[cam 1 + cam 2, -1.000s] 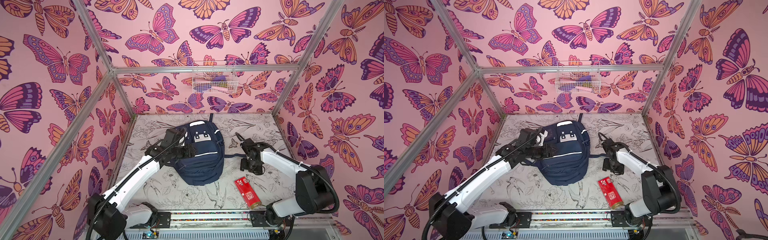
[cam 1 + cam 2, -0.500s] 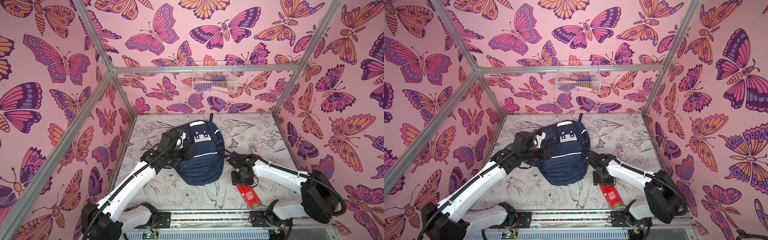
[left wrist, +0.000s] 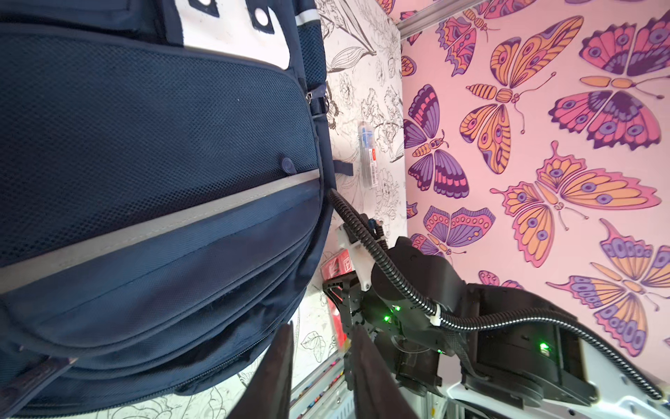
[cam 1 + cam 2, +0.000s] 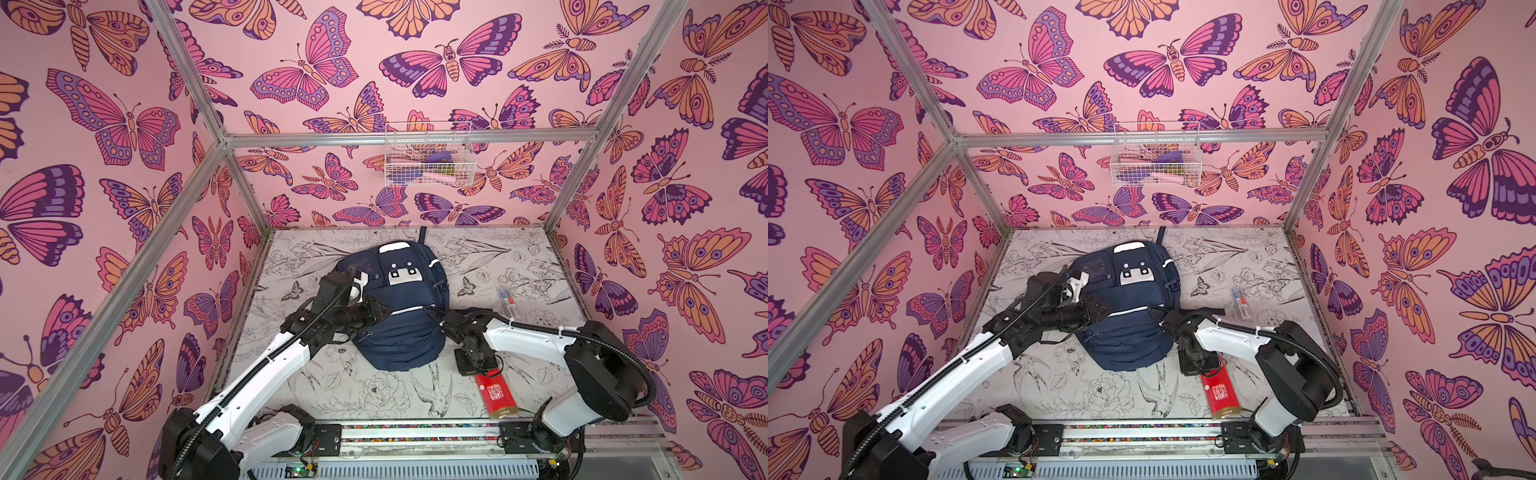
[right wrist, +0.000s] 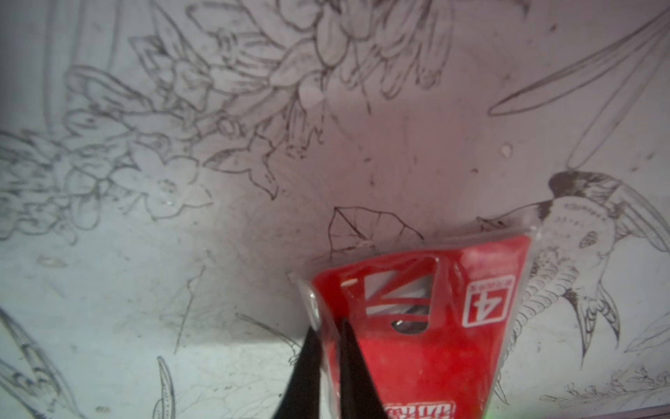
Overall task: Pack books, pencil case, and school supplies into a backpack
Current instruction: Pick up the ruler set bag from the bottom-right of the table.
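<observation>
Right gripper (image 5: 328,324) had swung to five o'clock of the backpack (image 4: 399,316) and clamped on the packet (image 5: 417,355); left gripper (image 3: 322,326) stood slightly apart.

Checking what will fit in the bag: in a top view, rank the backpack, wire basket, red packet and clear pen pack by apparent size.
1. backpack
2. wire basket, though it hangs on the wall, so its distance differs
3. red packet, partly hidden
4. clear pen pack
</observation>
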`<control>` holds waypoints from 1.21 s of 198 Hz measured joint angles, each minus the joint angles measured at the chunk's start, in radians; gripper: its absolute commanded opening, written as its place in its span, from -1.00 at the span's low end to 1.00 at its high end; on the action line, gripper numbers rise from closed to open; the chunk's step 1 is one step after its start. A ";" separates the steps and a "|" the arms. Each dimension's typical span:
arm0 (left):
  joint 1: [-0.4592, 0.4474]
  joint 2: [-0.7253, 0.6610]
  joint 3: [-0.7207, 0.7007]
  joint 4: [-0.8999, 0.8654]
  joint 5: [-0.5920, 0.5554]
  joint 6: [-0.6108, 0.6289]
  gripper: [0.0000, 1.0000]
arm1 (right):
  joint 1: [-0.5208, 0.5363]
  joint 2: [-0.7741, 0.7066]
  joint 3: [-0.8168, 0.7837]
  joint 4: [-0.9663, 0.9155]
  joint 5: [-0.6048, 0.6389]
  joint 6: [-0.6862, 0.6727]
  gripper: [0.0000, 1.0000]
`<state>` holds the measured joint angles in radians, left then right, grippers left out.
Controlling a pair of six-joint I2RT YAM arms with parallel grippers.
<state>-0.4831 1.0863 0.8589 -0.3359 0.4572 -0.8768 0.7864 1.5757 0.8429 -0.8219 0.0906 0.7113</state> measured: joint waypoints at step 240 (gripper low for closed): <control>-0.041 0.080 -0.162 0.363 0.260 -0.522 -0.35 | 0.235 -0.153 0.480 0.151 -0.268 -0.518 -1.00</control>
<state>-0.5240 1.1667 0.6968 0.0269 0.7174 -1.3991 1.0218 1.4227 1.3231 -0.6708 -0.1772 0.1928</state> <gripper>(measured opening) 0.402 0.056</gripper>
